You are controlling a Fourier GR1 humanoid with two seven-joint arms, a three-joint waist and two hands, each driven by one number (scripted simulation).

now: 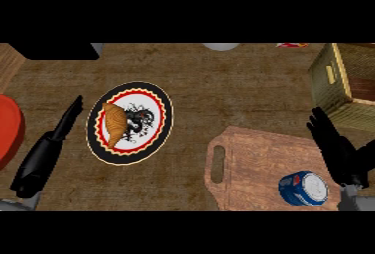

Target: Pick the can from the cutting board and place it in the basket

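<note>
Brown, mottled counter (219,74) fills the frame. At the far left edge a red rounded object (7,129) is cut off by the border, and a black block (58,49) sits in the upper left corner.

Next comes the left hand (44,158), entering from the lower left; its fingers run straight up and to the right, open, holding nothing, the tips ending just beside the plate's left rim. That plate (164,101), left of centre, has a black edge with a red and yellow ring and a dark pattern on white. A croissant (115,124) lies on its left half.

At the top centre a pale rounded thing (219,46) is cut off by the edge, too little of it showing to tell what it is.

Lower right of centre lies the board (256,154), wooden, with a slot handle at its left end. The can (304,188) lies on the board's lower right part, blue with a pale end facing up, near the bottom of the frame.

In the upper right stands the basket (326,74), a woven, olive box, well apart from the can. The right hand (337,149) comes in at the right edge, between basket and can, fingers straight and pointing up-left, open, grasping nothing. It is near the can, and I cannot tell whether they touch.
</note>
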